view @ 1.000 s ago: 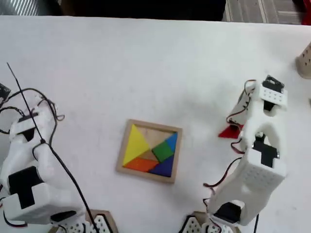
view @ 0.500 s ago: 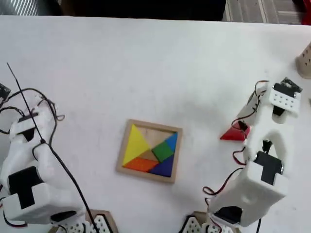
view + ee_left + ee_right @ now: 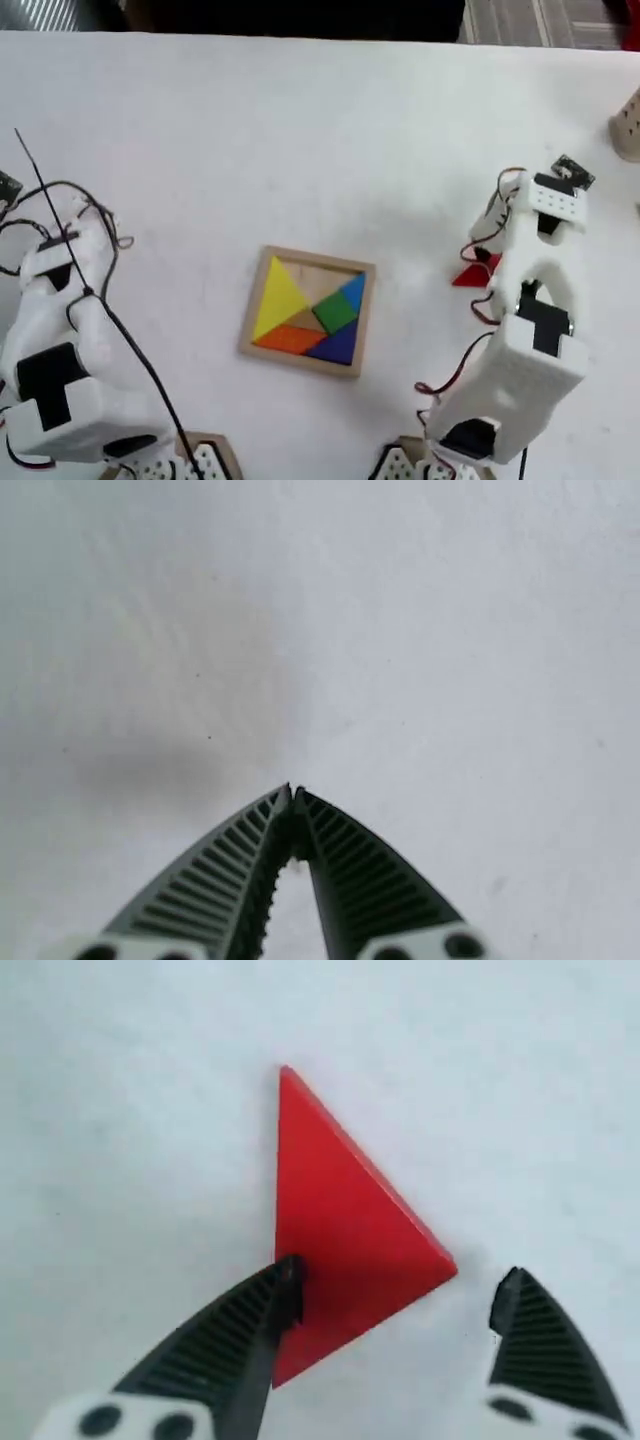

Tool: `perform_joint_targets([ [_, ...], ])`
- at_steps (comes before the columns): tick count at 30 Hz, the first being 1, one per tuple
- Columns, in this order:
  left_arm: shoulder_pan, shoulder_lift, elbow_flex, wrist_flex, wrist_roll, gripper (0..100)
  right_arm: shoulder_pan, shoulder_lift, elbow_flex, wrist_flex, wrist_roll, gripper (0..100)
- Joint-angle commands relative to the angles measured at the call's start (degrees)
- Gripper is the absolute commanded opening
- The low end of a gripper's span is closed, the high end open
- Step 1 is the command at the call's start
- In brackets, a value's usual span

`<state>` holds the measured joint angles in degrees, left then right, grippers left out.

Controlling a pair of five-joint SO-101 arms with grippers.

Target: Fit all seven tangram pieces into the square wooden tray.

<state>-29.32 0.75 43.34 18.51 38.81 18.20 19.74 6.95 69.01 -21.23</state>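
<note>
The square wooden tray [image 3: 262,314] lies mid-table and holds yellow, orange, green and blue pieces, with bare wood showing in its upper middle. A red triangle [image 3: 468,274] [image 3: 340,1230] lies flat on the white table to the tray's right, half hidden under the right arm. My right gripper [image 3: 400,1290] hangs just above it, open, one fingertip over the triangle's edge and the other past its corner. My left gripper [image 3: 293,798] is shut with nothing in it, over bare table at the left side.
A perforated beige cone [image 3: 626,125] stands at the table's far right edge. Black cables [image 3: 90,270] loop around the left arm. Wooden arm bases [image 3: 215,455] sit at the front edge.
The right arm swung right, then back left and toward the far side, staying over the red triangle. The triangle, the tray and the left arm have not moved.
</note>
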Motion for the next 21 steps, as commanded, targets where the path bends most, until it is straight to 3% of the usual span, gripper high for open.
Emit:
perform_joint_targets([
  [1, 1.01, -0.31, -1.23, -1.14, -0.62, 2, -0.75, -2.86, -2.73, -0.92, -1.76, 29.8],
  [18, 2.51, -0.31, -0.53, -1.58, -0.62, 2, -5.49, 6.46, -5.27, -0.75, -1.49, 30.0],
  [21, 2.86, -0.31, -0.53, -1.58, -0.62, 2, -6.11, 6.46, -5.27, -0.84, 1.32, 29.8],
])
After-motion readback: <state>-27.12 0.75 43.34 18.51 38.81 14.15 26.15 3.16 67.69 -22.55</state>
